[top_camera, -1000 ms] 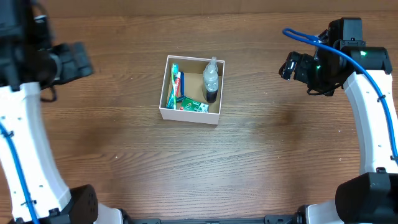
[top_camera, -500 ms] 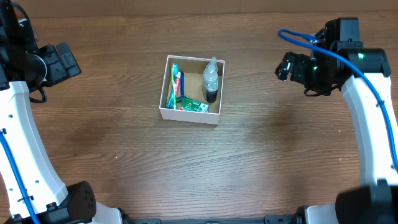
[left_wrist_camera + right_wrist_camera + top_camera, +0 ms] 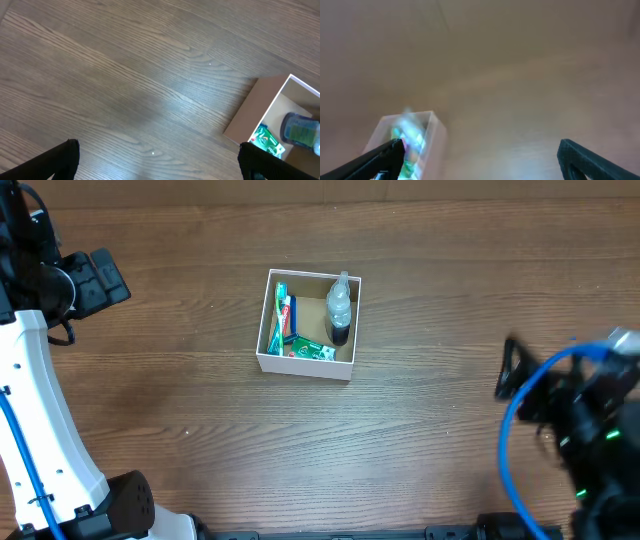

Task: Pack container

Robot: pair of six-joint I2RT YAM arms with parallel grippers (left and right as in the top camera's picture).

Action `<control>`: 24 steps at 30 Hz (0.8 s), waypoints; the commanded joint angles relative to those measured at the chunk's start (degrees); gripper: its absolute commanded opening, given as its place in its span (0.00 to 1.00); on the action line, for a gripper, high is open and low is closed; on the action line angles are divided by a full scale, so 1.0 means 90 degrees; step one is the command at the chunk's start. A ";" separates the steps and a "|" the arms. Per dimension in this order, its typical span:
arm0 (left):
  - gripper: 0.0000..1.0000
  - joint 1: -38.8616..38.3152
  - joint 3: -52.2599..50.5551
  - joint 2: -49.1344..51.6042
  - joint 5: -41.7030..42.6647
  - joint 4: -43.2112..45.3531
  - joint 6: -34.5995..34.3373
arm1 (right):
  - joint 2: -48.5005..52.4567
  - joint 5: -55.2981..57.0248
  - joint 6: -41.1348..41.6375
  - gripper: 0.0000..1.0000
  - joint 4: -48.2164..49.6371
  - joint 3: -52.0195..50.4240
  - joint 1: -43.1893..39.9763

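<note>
The container (image 3: 262, 330) is a square white cardboard box with a brown inside, at the middle of the wooden table. It holds a clear bottle with a dark bottom (image 3: 340, 308), a toothbrush pack (image 3: 281, 315) and a green packet (image 3: 313, 350). My left gripper (image 3: 103, 277) is open and empty at the far left, well away from the box; its wrist view shows the box corner (image 3: 260, 105). My right gripper (image 3: 512, 370) is open and empty at the right, blurred by motion. Its wrist view shows the box (image 3: 427, 131) blurred at lower left.
Bare wooden table surrounds the box on all sides. A blue cable (image 3: 520, 430) loops along the right arm. The arms' bases stand at the near edge, left and right.
My right arm has swung fast from the far right toward the near right of the table. The left arm drew back left a second ago and has held still since. The box has not moved.
</note>
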 commanded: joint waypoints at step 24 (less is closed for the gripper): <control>1.00 0.0010 0.0056 0.0010 -0.0012 0.0029 0.0027 | -0.3750 -0.0032 0.0005 1.00 0.1426 -0.5610 -0.0228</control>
